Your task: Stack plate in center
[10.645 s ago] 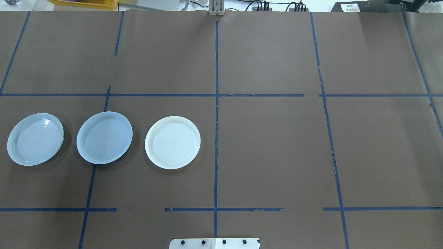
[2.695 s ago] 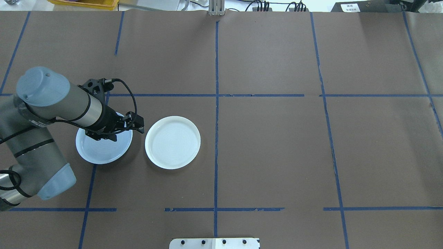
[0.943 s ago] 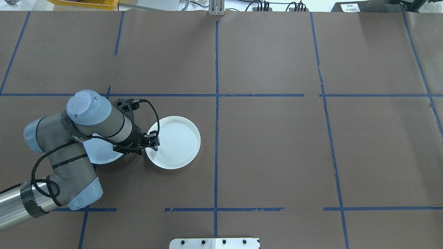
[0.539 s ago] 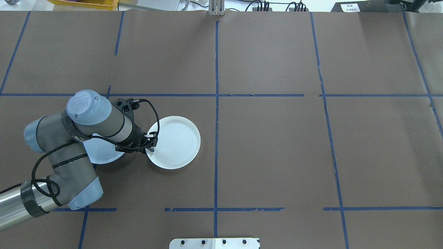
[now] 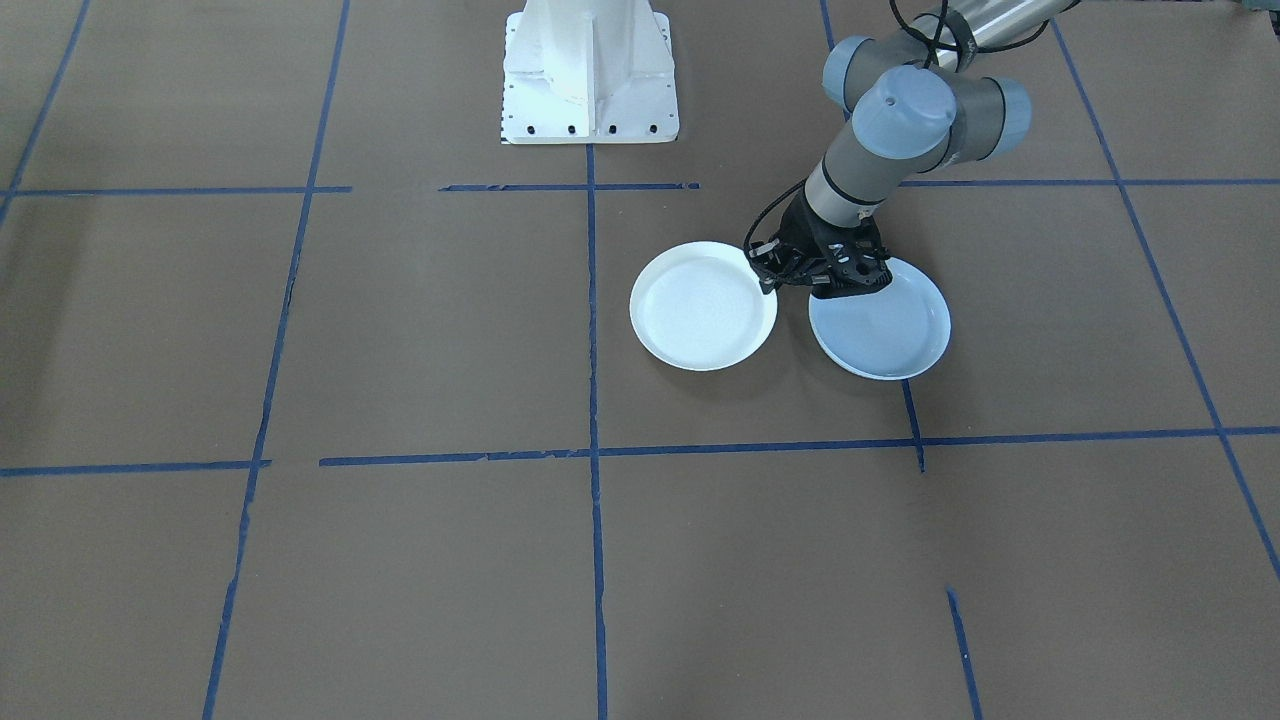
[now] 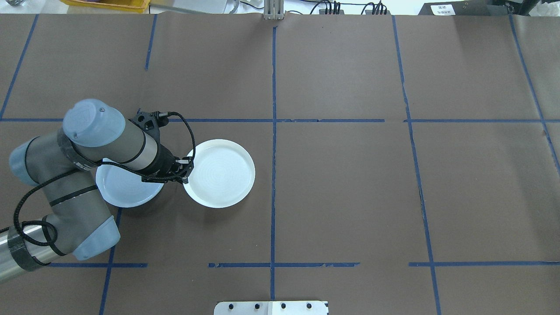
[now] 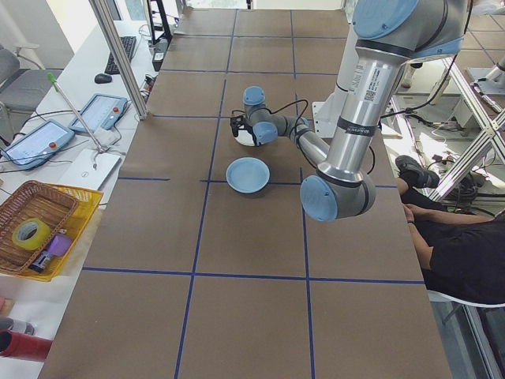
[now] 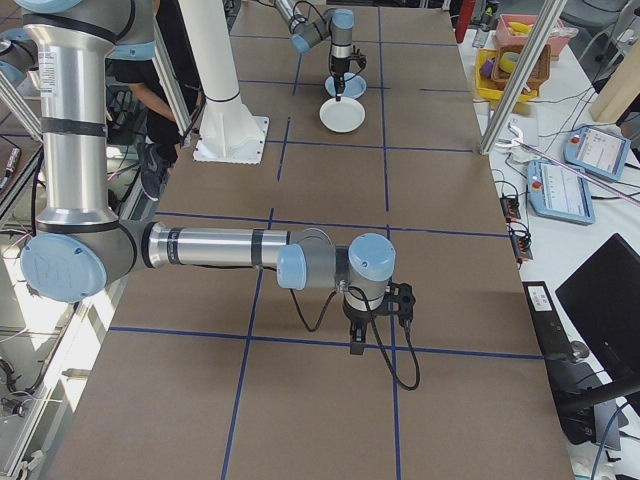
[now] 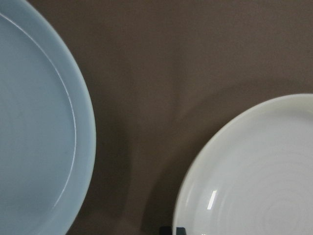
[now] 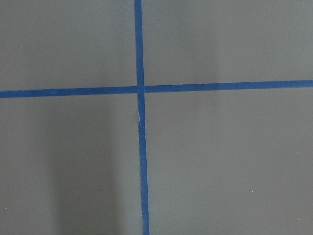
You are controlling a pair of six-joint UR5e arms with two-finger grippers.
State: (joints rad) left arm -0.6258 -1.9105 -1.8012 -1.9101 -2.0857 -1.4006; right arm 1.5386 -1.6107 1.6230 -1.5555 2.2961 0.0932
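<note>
My left gripper (image 6: 187,168) is shut on the left rim of the white plate (image 6: 223,173), which hangs slightly above the brown table with a shadow under it. From across the table, the gripper (image 5: 765,272) pinches the white plate (image 5: 700,310) at the edge nearest the arm. Just beside it lies the pale blue-grey center plate (image 6: 124,192) (image 5: 885,330), partly under my wrist. The left wrist view has the blue plate (image 9: 34,137) on the left and the white plate (image 9: 254,171) on the right, apart. My right gripper (image 8: 357,345) hovers over bare table far away; I cannot tell its state.
Blue tape lines (image 6: 273,131) grid the brown table cover. The robot's white base mount (image 5: 588,70) stands at the near edge. A yellow basket (image 7: 39,229) and tablets sit off the table's far side; a seated person (image 7: 465,253) is behind the robot.
The far-left plate left its spot. My left arm went from the blue plate to the white one, shut on its rim and, in the last half second, lifted it slightly.
</note>
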